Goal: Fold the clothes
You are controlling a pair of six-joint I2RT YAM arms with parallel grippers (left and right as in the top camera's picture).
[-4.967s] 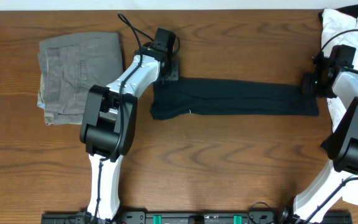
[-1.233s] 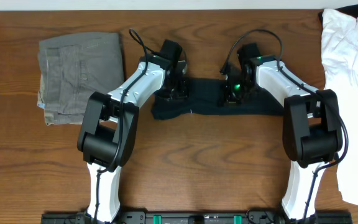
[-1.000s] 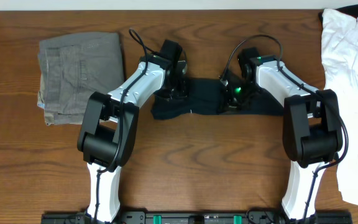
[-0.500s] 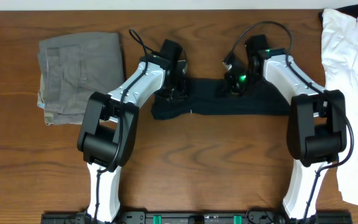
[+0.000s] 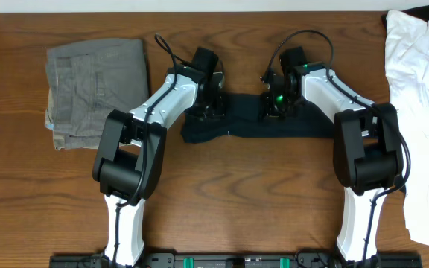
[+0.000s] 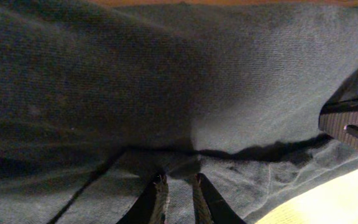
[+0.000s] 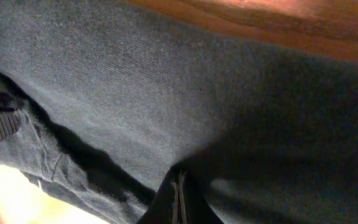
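Observation:
The clothes, a black T-shirt (image 5: 304,125), lie as a long folded strip across the back middle of the table. My left gripper (image 5: 213,106) sits on the strip's left end, its jaws nearly together with a fold of the black fabric (image 6: 166,81) between the fingertips (image 6: 159,190). My right gripper (image 5: 274,103) sits close to the left one, on the strip's middle. It is shut. In the right wrist view dark cloth (image 7: 135,93) fills the frame around my right gripper (image 7: 179,186).
Folded grey-green trousers (image 5: 95,85) lie at the back left. A crumpled white garment (image 5: 423,89) covers the right edge. Bare wooden table (image 5: 259,201) lies in front of the shirt. The two grippers are only a short gap apart.
My right gripper moved from the far right to the middle. In the last second it shifted slightly back and left. The left gripper moved a little to the right earlier on.

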